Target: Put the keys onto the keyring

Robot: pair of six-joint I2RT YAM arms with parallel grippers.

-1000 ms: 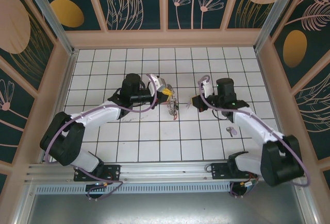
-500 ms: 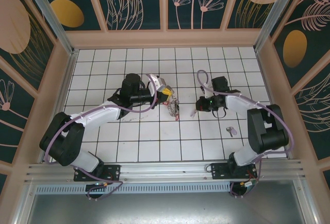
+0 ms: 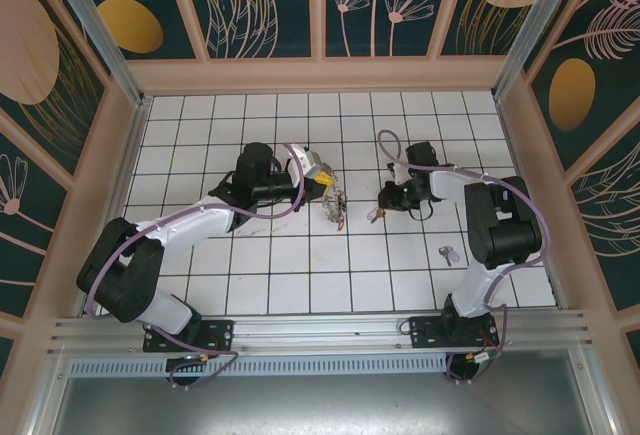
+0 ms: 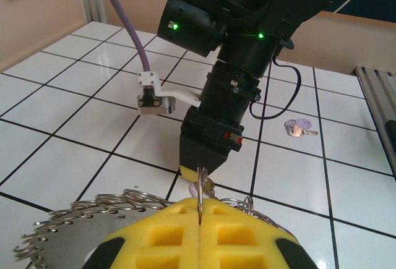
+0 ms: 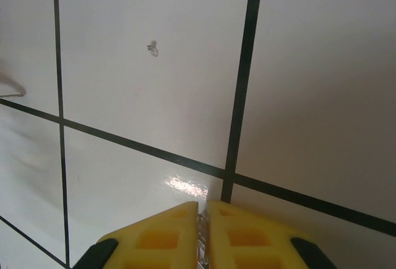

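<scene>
Top view: left tool (image 3: pixel 328 190) is sitting mid-surface (image 3: pixel 290 265), pinching the keyring (image 3: pixel 336 210), which is hanging just right of and nearer than it. Right tool (image 3: pixel 381 205) is pointing left at the ring, a clear gap away from it; they're not touching. A loose key (image 3: pixel 447 253) with a pale purple head is lying on the surface, near and right, well apart from both tools.

Left wrist: left tool (image 4: pixel 200 210) pads are pressing fully together on a thin edge of the keyring (image 4: pixel 74 216); coiled wire is spreading left. Right tool (image 4: pixel 197 173) is coming down just behind, with a pale-headed key (image 4: pixel 198 188) at its tip. Loose key (image 4: pixel 298 127) is lying far right.

Right wrist: right tool (image 5: pixel 202 210) pads are standing almost together, gripping a silvery sliver of the key (image 5: pixel 201 232) over white tile (image 5: pixel 154 108).
</scene>
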